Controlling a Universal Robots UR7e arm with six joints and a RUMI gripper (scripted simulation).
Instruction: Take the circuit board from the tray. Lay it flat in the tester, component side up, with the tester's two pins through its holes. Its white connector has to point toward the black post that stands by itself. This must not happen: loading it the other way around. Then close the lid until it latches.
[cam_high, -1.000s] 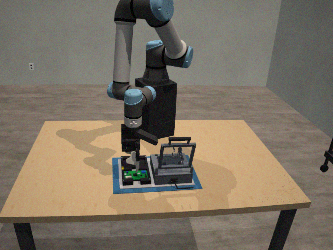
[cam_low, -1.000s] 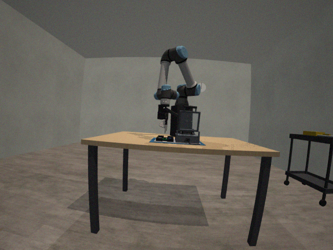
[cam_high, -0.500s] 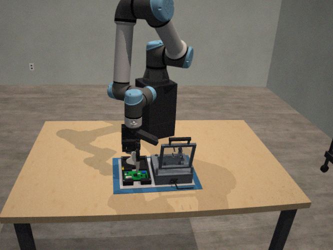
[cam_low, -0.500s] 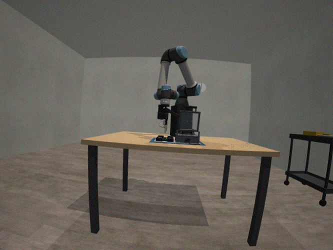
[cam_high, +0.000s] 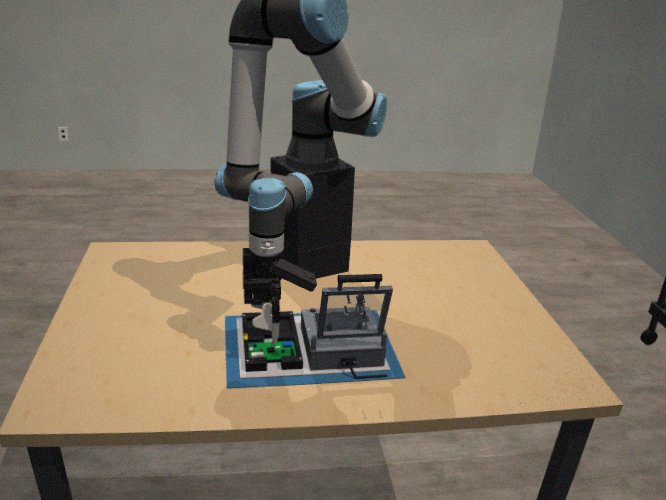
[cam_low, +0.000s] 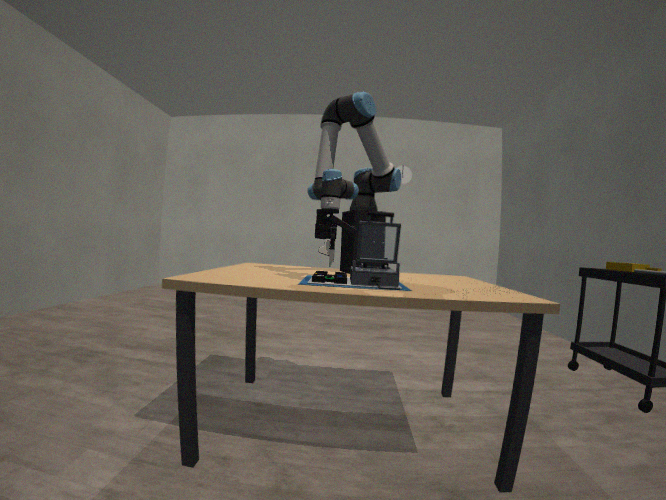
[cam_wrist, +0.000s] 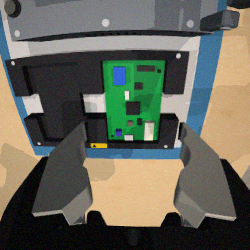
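The green circuit board (cam_wrist: 133, 100) lies component side up in the black tray (cam_wrist: 97, 102), with its white connector (cam_wrist: 149, 130) at the end nearest me. In the top view the board (cam_high: 270, 350) sits in the tray (cam_high: 270, 342) on the blue mat. My gripper (cam_wrist: 133, 123) is open and empty, a short way above the tray, its two grey fingers apart on either side of the board's near end. It also shows in the top view (cam_high: 271, 328) and the exterior view (cam_low: 329, 252). The grey tester (cam_high: 346, 339) stands right of the tray, its lid (cam_high: 355, 312) raised upright.
The blue mat (cam_high: 312, 355) holds tray and tester near the table's middle front. The arm's black pedestal (cam_high: 317, 215) stands behind them. The tester's handle lever (cam_high: 365, 374) sticks out in front. A black cart (cam_low: 618, 317) stands off to the right of the table.
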